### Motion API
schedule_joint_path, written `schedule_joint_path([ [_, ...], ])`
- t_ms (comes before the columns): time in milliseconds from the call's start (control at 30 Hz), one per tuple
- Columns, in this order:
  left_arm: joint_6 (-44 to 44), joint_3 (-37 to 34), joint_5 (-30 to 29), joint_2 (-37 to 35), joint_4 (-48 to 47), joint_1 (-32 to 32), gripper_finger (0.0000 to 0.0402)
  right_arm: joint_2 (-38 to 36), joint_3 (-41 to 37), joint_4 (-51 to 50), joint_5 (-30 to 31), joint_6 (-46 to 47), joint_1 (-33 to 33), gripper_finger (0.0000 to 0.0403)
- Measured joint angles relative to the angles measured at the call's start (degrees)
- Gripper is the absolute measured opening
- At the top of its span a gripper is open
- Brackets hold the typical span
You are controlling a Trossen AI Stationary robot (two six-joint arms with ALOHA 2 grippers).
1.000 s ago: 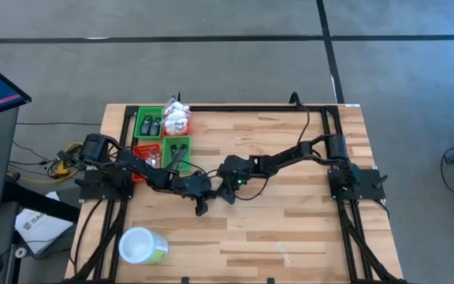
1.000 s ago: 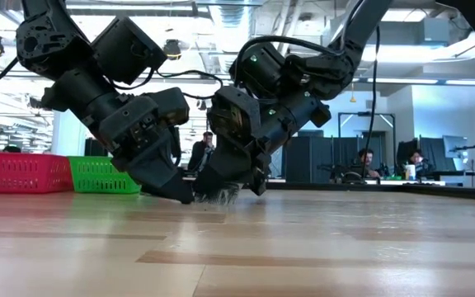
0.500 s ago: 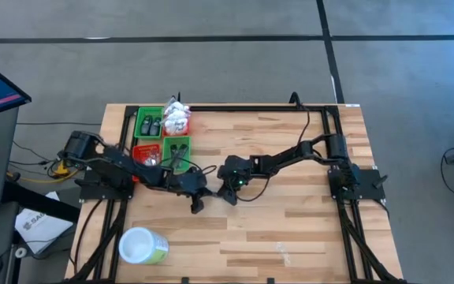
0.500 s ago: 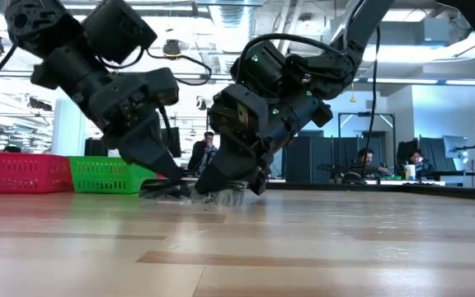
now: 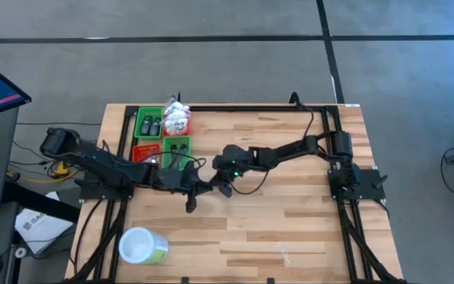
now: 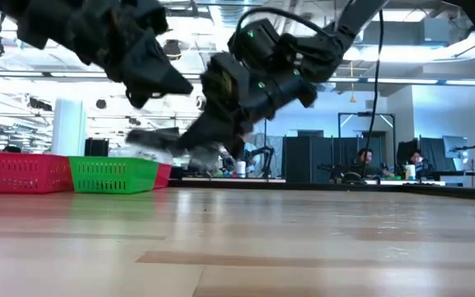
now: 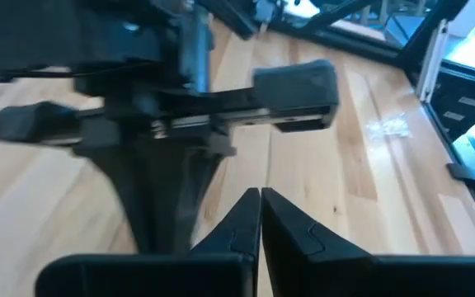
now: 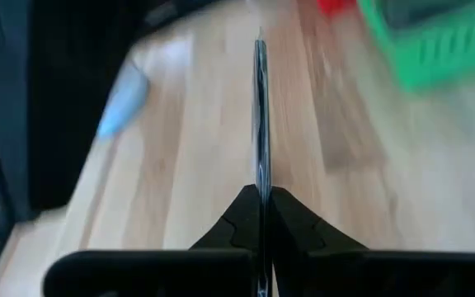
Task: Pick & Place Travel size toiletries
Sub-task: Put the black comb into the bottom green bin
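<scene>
Wooden table [image 5: 290,229], right tool [image 8: 261,194] clenched on thin packet [image 8: 260,115], edge-on, pointing forward

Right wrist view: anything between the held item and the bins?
No, only bare table. The right gripper is shut on a thin silvery item. The left arm is at the left of the view, clear of the green bin, with the shut left gripper close by.

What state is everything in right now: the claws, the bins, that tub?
left gripper: shut, empty, above the table.
right gripper: shut on thin flat item, clear of the table.
back green bin: holds dark mini bottles.
green tub: white lid on.
</scene>
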Motion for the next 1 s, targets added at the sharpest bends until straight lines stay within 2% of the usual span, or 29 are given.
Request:
schedule_joint_path([
  [400, 4.80, 0.07, -2.27, -7.18, -0.83, -2.59, 0.0007, -0.15, 7.64, -3.73, 0.51, -5.72, -2.37, 0.0001],
  [533, 7.87, 0.07, -7.57, -9.67, -8.41, -2.10, 0.0008, -0.09, 7.62, -5.54, 0.67, -6.79, -2.20, 0.0001],
  [633, 7.04, 0.07, -11.25, -12.53, -14.81, -1.19, 0.0018, -0.09, 7.62, -6.06, 0.61, -6.79, -1.71, 0.0001],
  [800, 6.01, 0.07, -10.95, -14.81, -19.55, 0.78, 0.0055, -0.09, 7.62, -5.53, 0.57, -7.35, -1.07, 0.0001],
  [1000, 3.02, 0.07, -3.80, -14.81, -20.11, 3.13, 0.0116, -0.09, 8.37, -5.61, 0.57, -7.38, -1.07, 0.0001],
])
